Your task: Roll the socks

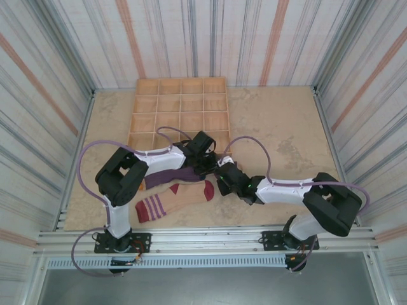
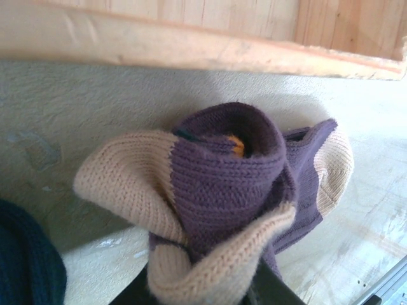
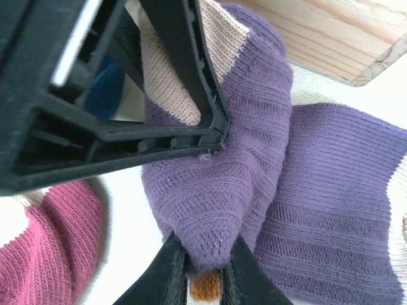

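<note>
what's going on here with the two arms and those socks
Two robot arms are partway through rolling socks. They have met over the purple sock, just in front of the wooden tray. The left gripper is shut on a bunched fold of it, and the right gripper pinches the knit close by. The sock is scrunched between them, not yet a neat roll. The tan sock with the red toe lies flat on the table, untouched.

Soft, even light fell from above, and shadows were faint. The purple and tan knit sock [image 2: 216, 184] threw a mild shadow on the pale speckled tabletop [image 2: 76, 101]; the wrist views blurred at their nearest edges.
</note>
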{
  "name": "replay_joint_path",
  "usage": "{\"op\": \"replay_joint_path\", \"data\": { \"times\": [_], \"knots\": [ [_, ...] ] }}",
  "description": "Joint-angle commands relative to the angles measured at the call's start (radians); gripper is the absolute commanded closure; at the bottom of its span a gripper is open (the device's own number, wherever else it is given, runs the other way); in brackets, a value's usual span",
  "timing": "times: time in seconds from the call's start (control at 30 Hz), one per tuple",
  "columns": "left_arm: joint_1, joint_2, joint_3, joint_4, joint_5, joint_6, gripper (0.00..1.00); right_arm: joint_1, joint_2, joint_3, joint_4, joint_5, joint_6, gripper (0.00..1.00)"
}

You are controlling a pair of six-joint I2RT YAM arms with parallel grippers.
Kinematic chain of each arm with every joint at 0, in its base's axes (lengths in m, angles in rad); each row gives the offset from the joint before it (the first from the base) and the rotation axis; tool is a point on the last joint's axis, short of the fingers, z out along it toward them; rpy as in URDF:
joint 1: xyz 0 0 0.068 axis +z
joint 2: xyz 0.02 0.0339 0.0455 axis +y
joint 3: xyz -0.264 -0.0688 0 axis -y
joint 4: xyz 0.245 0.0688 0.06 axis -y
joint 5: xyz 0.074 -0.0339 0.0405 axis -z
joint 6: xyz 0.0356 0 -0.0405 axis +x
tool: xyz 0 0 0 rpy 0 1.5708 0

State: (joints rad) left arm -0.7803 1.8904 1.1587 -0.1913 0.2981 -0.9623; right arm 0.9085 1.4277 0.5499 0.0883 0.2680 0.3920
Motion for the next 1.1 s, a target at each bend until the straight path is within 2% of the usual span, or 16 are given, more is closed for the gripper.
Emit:
{"op": "replay_joint_path", "data": {
  "times": [0.0, 0.13, 0.23, 0.37, 0.57, 0.7, 1.07],
  "knots": [
    [-0.001, -0.061, -0.028, 0.002, 0.05, -0.005, 0.7, -0.067, -0.02, -0.069, 0.035, -0.162, 0.063, 1.0],
    [0.013, -0.092, -0.034, -0.004, 0.044, 0.01, 0.46, -0.17, -0.047, -0.113, 0.03, -0.321, 0.144, 1.0],
    [0.02, -0.111, -0.035, -0.017, 0.032, 0.016, 0.39, -0.286, -0.049, -0.15, 0.037, -0.486, 0.223, 1.0],
    [0.023, -0.132, -0.039, -0.023, 0.014, 0.02, 0.38, -0.418, -0.022, -0.21, 0.114, -0.681, 0.329, 1.0],
    [0.01, -0.12, -0.027, 0.002, 0.023, 0.026, 0.36, -0.472, 0.06, -0.27, 0.228, -0.789, 0.463, 1.0],
    [-0.014, -0.089, -0.002, 0.002, 0.029, 0.032, 0.34, -0.525, 0.085, -0.319, 0.272, -0.809, 0.547, 1.0],
    [-0.048, 0.024, 0.055, 0.04, 0.018, 0.038, 0.35, -0.619, 0.061, -0.342, 0.189, -0.85, 0.588, 1.0]
  ]
}}
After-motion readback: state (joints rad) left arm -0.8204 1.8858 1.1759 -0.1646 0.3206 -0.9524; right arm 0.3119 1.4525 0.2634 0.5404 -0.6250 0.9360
